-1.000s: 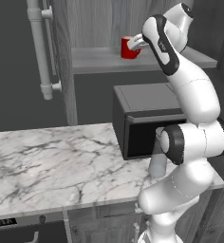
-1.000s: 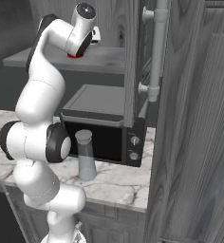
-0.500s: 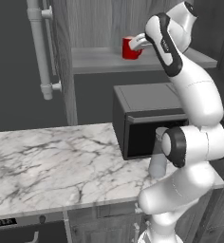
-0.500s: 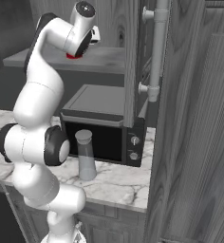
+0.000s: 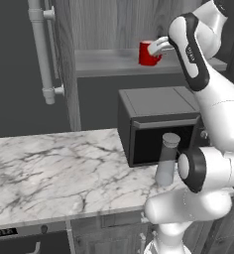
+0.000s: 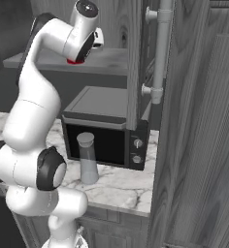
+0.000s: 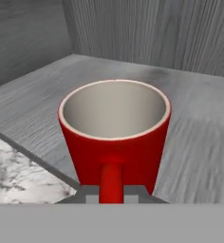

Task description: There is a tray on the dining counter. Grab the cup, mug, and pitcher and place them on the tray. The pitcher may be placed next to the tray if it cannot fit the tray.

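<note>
The mug (image 7: 115, 137) is glossy red with a pale inside and stands on a grey wooden shelf (image 5: 109, 62) above the microwave. Its loop handle points at the hand. My gripper (image 7: 112, 195) is shut on that handle, a fingertip on each side of it. From the left base view the gripper (image 5: 158, 47) reaches the mug (image 5: 147, 54) from the right. From the right base view the mug (image 6: 75, 60) peeks out under the arm's wrist. The pitcher (image 5: 166, 161) stands upright on the marble worktop in front of the microwave, also the pitcher (image 6: 87, 160). The tray, cup and dining counter are out of view.
A black microwave (image 5: 158, 114) sits under the shelf on the marble worktop (image 5: 54, 168). A tall wooden cabinet with a long pale bar handle (image 6: 160, 53) stands to the right of the microwave. Wooden walls close in the shelf at the back and side.
The mug has shifted a little to the right along the shelf with the gripper on its handle. The arm's lower part has swung aside and uncovered the pitcher in the left base view.
</note>
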You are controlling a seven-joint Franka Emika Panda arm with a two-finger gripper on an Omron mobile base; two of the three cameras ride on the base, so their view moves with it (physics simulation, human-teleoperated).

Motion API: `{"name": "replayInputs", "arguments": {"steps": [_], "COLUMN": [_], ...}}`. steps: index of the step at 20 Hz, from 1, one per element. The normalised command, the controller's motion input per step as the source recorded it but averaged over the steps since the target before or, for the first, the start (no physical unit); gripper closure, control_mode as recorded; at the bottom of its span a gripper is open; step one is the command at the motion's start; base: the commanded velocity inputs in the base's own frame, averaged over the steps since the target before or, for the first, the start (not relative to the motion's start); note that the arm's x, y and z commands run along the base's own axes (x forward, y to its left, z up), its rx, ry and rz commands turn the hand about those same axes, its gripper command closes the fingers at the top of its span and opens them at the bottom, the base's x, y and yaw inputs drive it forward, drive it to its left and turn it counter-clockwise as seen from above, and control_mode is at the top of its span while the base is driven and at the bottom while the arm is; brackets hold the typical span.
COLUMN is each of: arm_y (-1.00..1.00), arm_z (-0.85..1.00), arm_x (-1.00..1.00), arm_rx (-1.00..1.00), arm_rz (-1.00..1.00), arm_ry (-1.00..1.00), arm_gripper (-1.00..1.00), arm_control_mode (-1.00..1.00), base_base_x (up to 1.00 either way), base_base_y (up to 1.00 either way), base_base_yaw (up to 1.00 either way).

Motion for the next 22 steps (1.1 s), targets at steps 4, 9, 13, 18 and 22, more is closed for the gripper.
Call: {"name": "replayInputs", "arguments": {"steps": [4,9,13,18,22], "arm_y": [-0.13,0.00,0.00,0.00,0.00], "arm_z": [0.00,0.00,0.00,-0.02,-0.02], "arm_x": [-0.95,-1.00,-0.90,-0.67,-0.48], "arm_rx": [0.00,0.00,0.00,0.00,0.00], "arm_rz": [-0.10,-0.17,-0.18,-0.15,-0.09], "arm_ry": [-0.03,0.00,0.00,0.00,0.00], "arm_gripper": [1.00,1.00,1.00,1.00,1.00], "arm_control_mode": [-1.00,-1.00,-1.00,-1.00,-1.00], "base_base_x": [0.00,0.00,0.00,0.00,0.00], "base_base_y": [0.00,0.00,0.00,0.00,0.00], "base_base_yaw": [0.00,0.00,0.00,0.00,0.00]}}
